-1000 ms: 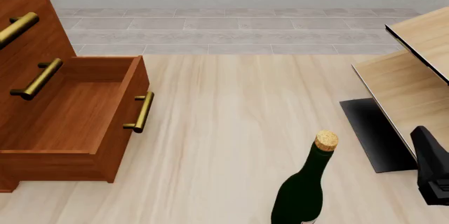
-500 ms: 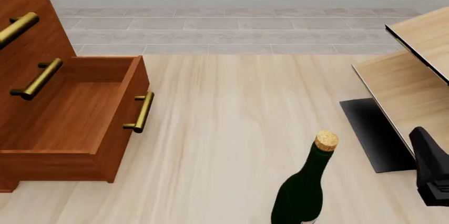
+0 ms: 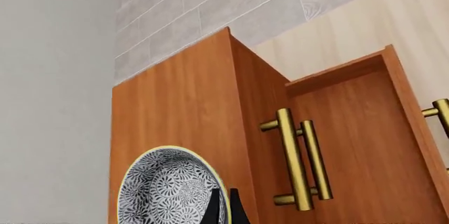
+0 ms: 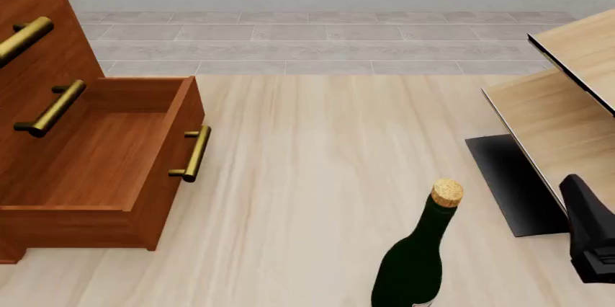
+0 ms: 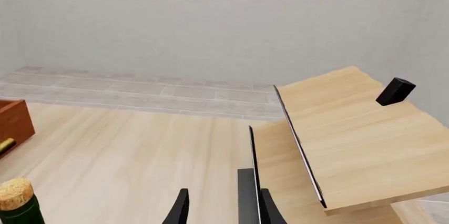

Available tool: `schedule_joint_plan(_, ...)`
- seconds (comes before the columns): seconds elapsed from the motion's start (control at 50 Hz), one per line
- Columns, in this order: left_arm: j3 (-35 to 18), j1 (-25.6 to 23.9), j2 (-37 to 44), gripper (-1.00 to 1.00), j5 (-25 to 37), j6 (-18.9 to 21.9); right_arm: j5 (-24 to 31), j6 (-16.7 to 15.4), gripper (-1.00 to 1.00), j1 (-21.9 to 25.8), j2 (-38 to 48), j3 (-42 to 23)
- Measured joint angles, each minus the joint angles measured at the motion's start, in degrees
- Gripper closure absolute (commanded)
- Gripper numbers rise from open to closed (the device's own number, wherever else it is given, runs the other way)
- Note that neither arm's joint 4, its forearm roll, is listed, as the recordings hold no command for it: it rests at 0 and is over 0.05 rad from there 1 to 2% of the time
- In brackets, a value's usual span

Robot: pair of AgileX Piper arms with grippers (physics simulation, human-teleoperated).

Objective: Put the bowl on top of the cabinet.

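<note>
Bowl on the cabinet top, left gripper at its rim.

In the left wrist view the bowl point(image 3: 170, 188) sits on the cabinet point(image 3: 184, 124), with the left gripper point(image 3: 223, 208) at the bowl's 4 o'clock rim, fingertips nearly together; whether they pinch the rim I cannot tell. In the front view the open drawer point(image 4: 101, 159) at 9 o'clock holds nothing; the bottle point(image 4: 415, 256) stands at 6 o'clock. The right gripper point(image 5: 223, 207) hangs narrowly parted, holding nothing.

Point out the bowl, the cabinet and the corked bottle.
bowl point(image 3: 168, 192), left wrist view, patterned inside.
cabinet point(image 3: 175, 113), left wrist view, bare top panel.
corked bottle point(image 4: 411, 267), front view, dark green body.
</note>
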Motion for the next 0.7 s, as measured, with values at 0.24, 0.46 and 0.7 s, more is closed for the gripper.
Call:
schedule_joint_plan(0.24,3.01,1.19,0.10,1.00,-2.22,0.87,-0.06,-0.21,-1.00,0.12,0.00,0.12)
schedule_joint_plan(0.46,4.45,1.18,-0.43,1.00,-3.59,1.09,-0.13,-0.29,-1.00,0.15,-0.01,0.20)
schedule_joint_plan(0.7,5.99,0.77,-1.25,1.00,-4.97,0.58,0.00,-0.45,-1.00,0.21,0.00,0.08)
